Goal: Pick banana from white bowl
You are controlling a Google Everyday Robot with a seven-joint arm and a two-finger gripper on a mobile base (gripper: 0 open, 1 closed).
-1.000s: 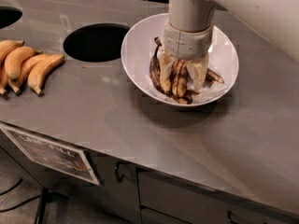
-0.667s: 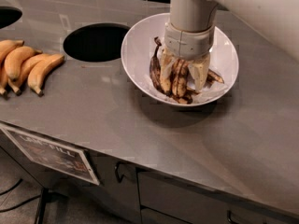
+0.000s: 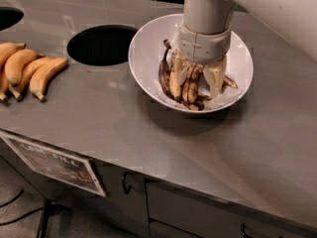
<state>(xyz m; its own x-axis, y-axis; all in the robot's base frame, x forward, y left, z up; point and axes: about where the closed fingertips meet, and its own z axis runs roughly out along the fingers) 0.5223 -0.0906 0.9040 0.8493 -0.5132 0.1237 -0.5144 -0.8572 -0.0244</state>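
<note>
The hand (image 3: 195,93) was positioned inside the white bowl (image 3: 148,58), lowered from above on a pale grey arm (image 3: 205,9) that entered at the upper edge of the view. The hand's lower end was located among the contents of the bowl, close to the bowl's floor. Whether the hand was clamped on anything could not be determined, since its lower end was interleaved with the fruit. The banana (image 3: 163,75) was located in the white bowl; it was heavily browned, with dark peel lying along the left side of the hand and further dark pieces visible beneath and to the right of it. The white bowl was set on the grey desk (image 3: 99,123), towards the rear and right of centre. A round dark hole (image 3: 101,44) was cut into the desk just beside the bowl on its left, and part of a second hole (image 3: 7,18) was seen at the far left edge. A bunch of yellow bananas (image 3: 27,73) was laid on the desk at the left, well apart from the bowl. A printed label (image 3: 52,162) was fixed to the front edge of the desk, and a cabinet handle (image 3: 126,182) was visible below it to the right.
</note>
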